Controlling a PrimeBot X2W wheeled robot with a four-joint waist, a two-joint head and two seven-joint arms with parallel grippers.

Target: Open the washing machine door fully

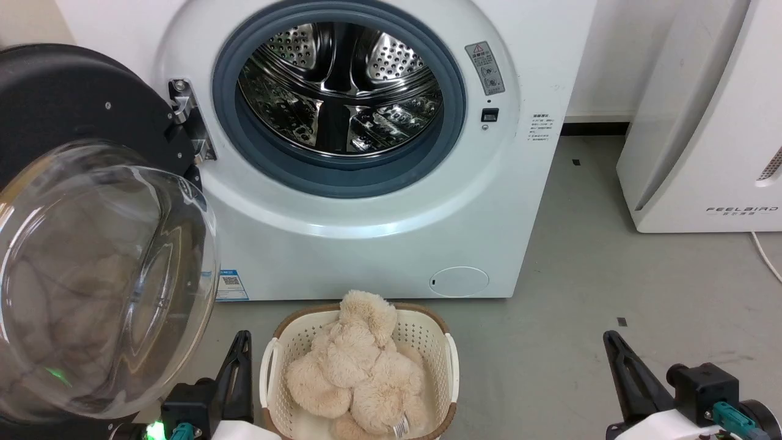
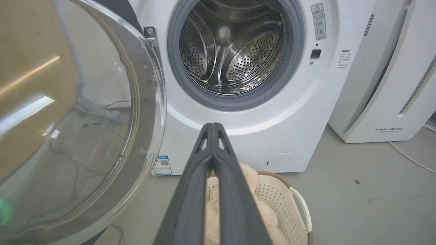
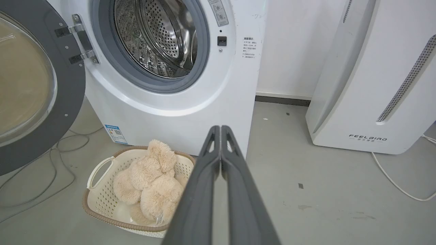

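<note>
The left gripper [image 2: 213, 126] and right gripper [image 3: 220, 128] are held low, long dark fingers pressed together on nothing. A fluffy beige plush toy [image 1: 354, 366] is cradled in a perforated cream basket [image 1: 423, 333]. Beyond, the washing machine door [image 1: 104, 256], glossy black around bulging clear glass, is swung wide at the left of the boxy white washing machine [image 1: 366, 244].

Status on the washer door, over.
Left gripper shut, empty. Right gripper shut, empty. Washing machine door stands wide open. Laundry basket sits before the drum.
</note>
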